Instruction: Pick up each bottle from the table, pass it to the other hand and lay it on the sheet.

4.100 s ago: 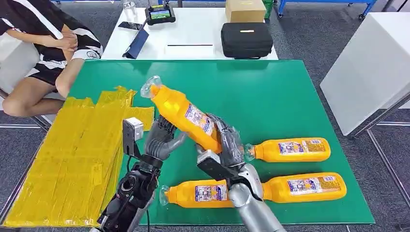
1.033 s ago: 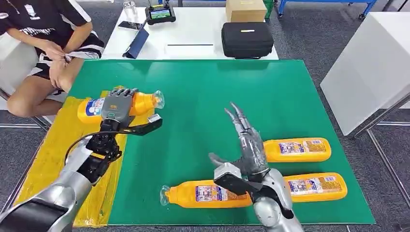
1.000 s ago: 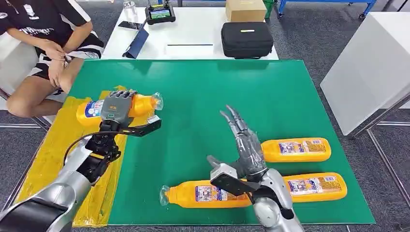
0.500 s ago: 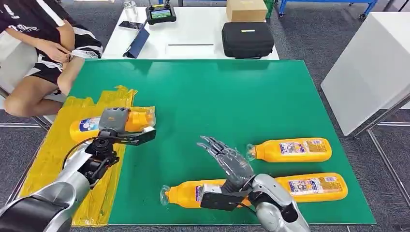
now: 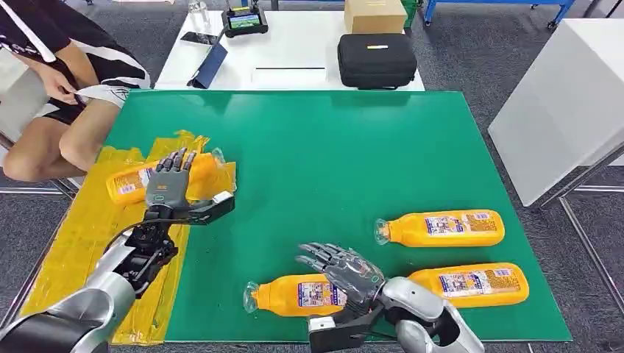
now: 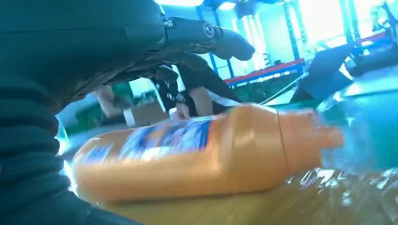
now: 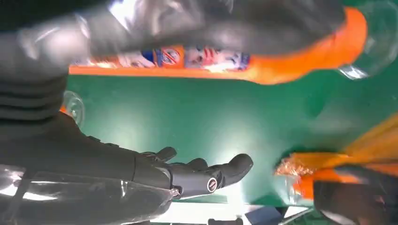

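An orange bottle (image 5: 126,182) lies on its side on the yellow sheet (image 5: 88,243), cap end toward the green mat (image 5: 331,147). My left hand (image 5: 171,184) hovers over it with fingers spread; in the left wrist view the fingers (image 6: 202,35) stand clear above the bottle (image 6: 187,150). My right hand (image 5: 342,268) is palm down over the nearest bottle (image 5: 287,294), fingers extended and holding nothing. In the right wrist view that bottle (image 7: 281,70) sits by the thumb, apart from the fingers (image 7: 187,176). Two more bottles (image 5: 441,228) (image 5: 471,284) lie on the mat's right.
A person (image 5: 66,81) sits at the far left beside the sheet. Beyond the mat a white table carries a black case (image 5: 375,59), a cardboard box (image 5: 374,15) and a small screen device (image 5: 244,20). A white block (image 5: 566,110) stands to the right.
My left hand lowered the bottle onto the sheet and let go, its fingers now spread. My right hand turned palm down and sank over the nearest bottle.
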Controlling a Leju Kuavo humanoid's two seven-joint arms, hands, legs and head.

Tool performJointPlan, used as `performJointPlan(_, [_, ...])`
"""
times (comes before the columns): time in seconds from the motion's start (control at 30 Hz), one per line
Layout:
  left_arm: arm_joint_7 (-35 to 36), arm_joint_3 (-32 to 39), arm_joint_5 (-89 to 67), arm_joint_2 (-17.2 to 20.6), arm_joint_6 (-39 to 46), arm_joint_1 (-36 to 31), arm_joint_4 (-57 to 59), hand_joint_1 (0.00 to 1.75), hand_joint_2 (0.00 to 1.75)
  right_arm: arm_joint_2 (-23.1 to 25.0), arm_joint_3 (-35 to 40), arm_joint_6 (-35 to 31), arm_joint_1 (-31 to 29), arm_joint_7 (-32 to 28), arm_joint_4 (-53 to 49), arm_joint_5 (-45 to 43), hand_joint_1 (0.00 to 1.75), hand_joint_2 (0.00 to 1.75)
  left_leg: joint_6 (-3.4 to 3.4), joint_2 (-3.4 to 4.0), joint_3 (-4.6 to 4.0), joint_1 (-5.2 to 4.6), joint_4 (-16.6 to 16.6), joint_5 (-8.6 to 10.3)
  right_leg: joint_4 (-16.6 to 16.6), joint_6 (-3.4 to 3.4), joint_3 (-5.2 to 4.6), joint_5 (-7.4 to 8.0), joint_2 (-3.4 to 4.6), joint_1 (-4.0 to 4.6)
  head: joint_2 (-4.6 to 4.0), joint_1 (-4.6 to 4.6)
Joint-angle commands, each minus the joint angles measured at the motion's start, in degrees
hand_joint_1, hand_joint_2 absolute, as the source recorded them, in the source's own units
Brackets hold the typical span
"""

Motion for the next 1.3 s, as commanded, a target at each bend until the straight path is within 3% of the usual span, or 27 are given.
performJointPlan(0.03, [-11.1,12.9,11.2,-3.7,-0.7,2.7,-5.9,0.0,1.75,-4.8,4.4,1.3,-3.3,2.1,2.8,1.6,0.0,0.0,-0.2,0.06,0.21,0.06,0.0,-0.1,0.0,0.01,0.22,-0.08,-0.04,0.06,0.0,0.02])
performJointPlan(0.2, [-12.8,15.1,13.5,-5.0,-3.3,7.1,-16.2,0.0,1.75,-6.7,8.0,3.8,-6.2,5.0,4.7,3.3,0.0,0.0,-0.18,0.09,0.22,0.04,0.0,-0.12,0.0,0.03,0.23,-0.09,-0.03,0.04,0.0,0.0])
performJointPlan(0.37, [-12.9,15.4,13.7,-5.1,-3.4,7.8,-17.3,0.0,1.75,-6.7,9.0,3.8,-6.7,7.2,5.7,4.9,0.0,0.0,-0.15,0.1,0.19,0.05,0.0,-0.1,-0.1,0.01,0.19,-0.06,0.0,0.05,0.0,0.0])
performJointPlan(0.53, [-17.6,16.0,19.0,-7.3,-3.9,9.9,-21.8,0.0,1.75,-4.3,11.4,3.3,-8.9,12.0,13.3,8.6,0.0,0.0,-0.14,0.16,0.19,0.05,0.0,-0.08,-0.1,0.01,0.18,-0.02,0.06,0.05,0.0,-0.02])
performJointPlan(0.57, [-18.8,15.5,20.4,-7.6,-4.4,10.6,-23.6,0.0,1.75,-3.5,11.6,2.5,-9.1,13.0,15.1,9.4,0.0,1.75,-0.13,0.15,0.18,0.06,-0.1,-0.07,-0.1,0.01,0.18,0.0,0.04,0.06,0.0,0.0])
performJointPlan(0.63, [-22.2,14.2,24.8,-8.5,-5.3,12.3,-28.3,0.0,1.75,-1.8,11.3,1.1,-8.0,15.4,17.8,11.7,0.0,1.75,-0.16,0.07,0.25,0.07,-0.1,-0.09,-0.1,0.01,0.26,-0.05,-0.04,0.07,0.0,-0.02])
performJointPlan(0.7, [-25.5,13.1,31.3,-9.5,-8.5,13.2,-32.5,0.0,1.75,0.2,11.6,0.4,-6.6,15.2,20.7,12.6,0.49,1.75,-0.17,0.0,0.26,0.11,-0.1,-0.1,-0.1,0.01,0.31,-0.06,-0.09,0.11,0.0,0.0])
performJointPlan(0.93, [-24.8,12.3,31.6,-9.4,-9.1,13.5,-33.5,0.0,1.75,1.0,11.9,-0.5,-6.6,15.1,22.7,12.9,0.49,1.75,-0.28,0.13,0.52,0.13,-0.1,-0.15,-0.2,-0.02,0.48,-0.09,-0.01,0.12,0.0,0.0])
performJointPlan(0.97, [-24.8,12.3,31.6,-9.4,-9.1,13.5,-33.5,0.0,1.75,1.0,11.9,-0.5,-6.6,15.1,22.7,12.9,1.26,1.75,-0.25,0.11,0.5,0.11,-0.1,-0.13,-0.2,-0.02,0.45,-0.04,-0.01,0.11,0.0,-0.02])
performJointPlan(1.03, [-27.7,11.9,36.7,-10.1,-10.3,13.9,-36.1,0.0,1.75,2.8,12.2,0.2,-6.7,14.7,25.9,13.2,1.66,1.75,-0.33,0.18,0.61,0.13,-0.1,-0.2,-0.2,-0.02,0.56,-0.03,0.0,0.13,0.0,-0.02])
performJointPlan(1.2, [-26.7,8.8,41.8,-9.9,-13.3,16.3,-45.7,0.0,1.75,9.8,10.6,-8.2,-7.3,15.8,35.7,17.1,1.75,1.75,-0.25,0.32,0.78,0.19,-0.1,-0.18,-0.2,-0.09,0.66,0.06,0.22,0.2,0.0,0.0])
performJointPlan(1.3, [-27.0,8.0,43.6,-9.4,-14.3,18.1,-48.5,0.0,1.75,10.9,7.7,-13.0,-6.4,15.2,35.1,17.9,1.75,1.75,-0.3,0.45,0.86,0.18,-0.1,-0.19,-0.2,-0.2,0.74,0.14,0.38,0.19,0.0,0.0])
